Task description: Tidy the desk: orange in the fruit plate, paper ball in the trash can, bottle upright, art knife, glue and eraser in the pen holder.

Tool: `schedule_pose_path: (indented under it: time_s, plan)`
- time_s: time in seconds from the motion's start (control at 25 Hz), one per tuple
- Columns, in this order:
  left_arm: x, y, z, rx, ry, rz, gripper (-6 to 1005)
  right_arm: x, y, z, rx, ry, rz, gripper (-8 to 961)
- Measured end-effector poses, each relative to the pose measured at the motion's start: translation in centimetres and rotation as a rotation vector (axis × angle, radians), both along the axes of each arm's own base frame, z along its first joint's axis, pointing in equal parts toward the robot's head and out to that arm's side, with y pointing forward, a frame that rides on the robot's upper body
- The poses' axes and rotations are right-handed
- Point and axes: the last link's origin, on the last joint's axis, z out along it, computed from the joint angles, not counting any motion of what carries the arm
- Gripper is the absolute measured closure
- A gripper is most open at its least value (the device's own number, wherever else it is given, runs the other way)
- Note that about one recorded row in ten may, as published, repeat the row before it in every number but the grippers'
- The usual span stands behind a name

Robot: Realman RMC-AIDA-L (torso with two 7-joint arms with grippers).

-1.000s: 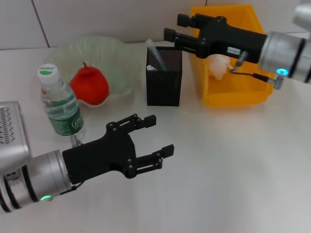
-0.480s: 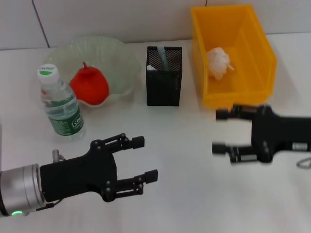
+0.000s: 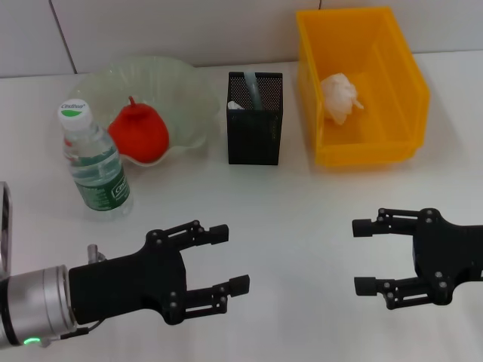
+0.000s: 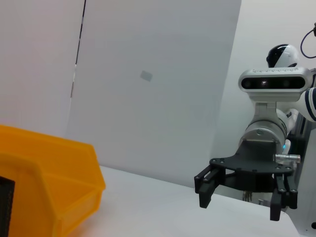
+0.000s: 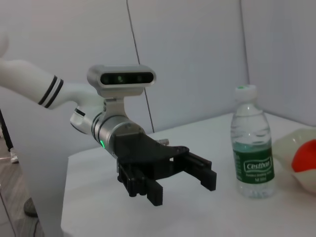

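The orange [image 3: 139, 133] lies in the fruit plate [image 3: 181, 75] at the back left. Just in front of the plate the bottle [image 3: 94, 162] stands upright. In the black mesh pen holder [image 3: 255, 132] at the back centre a grey stick, the glue [image 3: 253, 94], leans. A small pale piece [image 3: 235, 105] in its corner may be the eraser. The art knife is hidden. The paper ball [image 3: 339, 96] rests inside the yellow trash can [image 3: 411, 83]. My left gripper [image 3: 229, 259] hovers open and empty at the front left. My right gripper [image 3: 362, 256] is open and empty at the front right.
A white wall runs behind the desk [image 3: 302, 204]. In the left wrist view the right gripper [image 4: 242, 197] shows beyond the trash can [image 4: 49, 168]. The right wrist view shows the left gripper [image 5: 168, 180] beside the bottle [image 5: 252, 148].
My right arm swung from above the pen holder and trash can down to the front right of the desk. My left gripper drew back a little toward the front edge.
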Motion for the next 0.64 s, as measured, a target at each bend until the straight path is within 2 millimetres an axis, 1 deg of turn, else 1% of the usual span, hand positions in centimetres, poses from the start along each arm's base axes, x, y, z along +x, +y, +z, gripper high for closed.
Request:
schedule_pose_path:
  time_s: [0.44, 0.64]
  plan:
    - [-0.14, -0.03, -0.15, 0.0, 0.003, 0.013, 222, 0.18, 0.0, -0.4, -0.013, 0.0, -0.013, 130]
    - [-0.46, -0.09, -0.01, 0.014, 0.003, 0.028, 222, 0.12, 0.13, -0.45, 0.009, 0.017, -0.026, 130]
